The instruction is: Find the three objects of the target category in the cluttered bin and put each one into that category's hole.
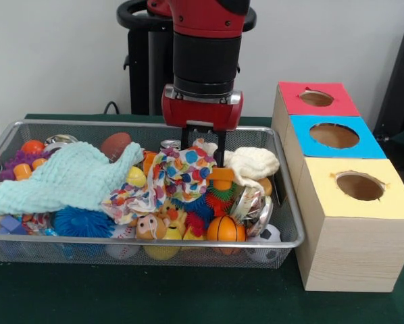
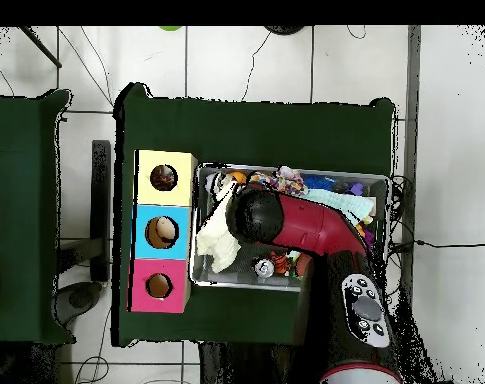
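The Sawyer arm stood over the wire-mesh bin (image 1: 286, 202) on the green table (image 1: 188, 297), its gripper (image 1: 203, 145) lowered at the top of a patterned white cloth (image 1: 182, 169) printed with red, blue, yellow and green patches. The black fingers appeared open around the cloth's upper edge, which stood bunched up between them while the rest draped down over the toys. A second patterned cloth (image 1: 131, 197) lay just beside and below it, near the mint knitted cloth (image 1: 70, 177); a third was not clearly visible in either view. To the side of the bin stood the row of boxes, the yellow-surround hole (image 1: 359, 185) on the nearest pale wooden box, well apart from the gripper.

A hold there might have been shallow, a pinch on a thin fold, and the cloth could have slipped free on the lift. The hanging part touched the second patterned cloth and rested on a spiky ball (image 1: 192, 202), so a lift risked dragging neighbours out of the bin or snagging. The cream knitted cloth (image 1: 255, 162) sat just beside the gripper and might have been caught as well. A limp, trailing cloth could also have draped over the ragged yellow rim rather than dropping through, or brushed the blue-surround hole (image 1: 334, 135) on the way across.
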`<move>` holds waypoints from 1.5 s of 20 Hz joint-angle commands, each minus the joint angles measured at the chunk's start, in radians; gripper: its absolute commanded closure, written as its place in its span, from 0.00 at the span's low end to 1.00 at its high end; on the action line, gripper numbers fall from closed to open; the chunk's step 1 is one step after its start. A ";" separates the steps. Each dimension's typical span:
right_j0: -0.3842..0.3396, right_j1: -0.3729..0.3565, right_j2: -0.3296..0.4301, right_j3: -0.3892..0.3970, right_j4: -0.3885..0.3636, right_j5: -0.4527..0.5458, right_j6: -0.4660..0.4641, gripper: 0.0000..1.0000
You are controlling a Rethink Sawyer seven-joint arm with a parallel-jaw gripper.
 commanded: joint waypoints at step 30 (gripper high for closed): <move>-0.045 0.006 0.031 0.122 0.075 -0.086 0.216 0.00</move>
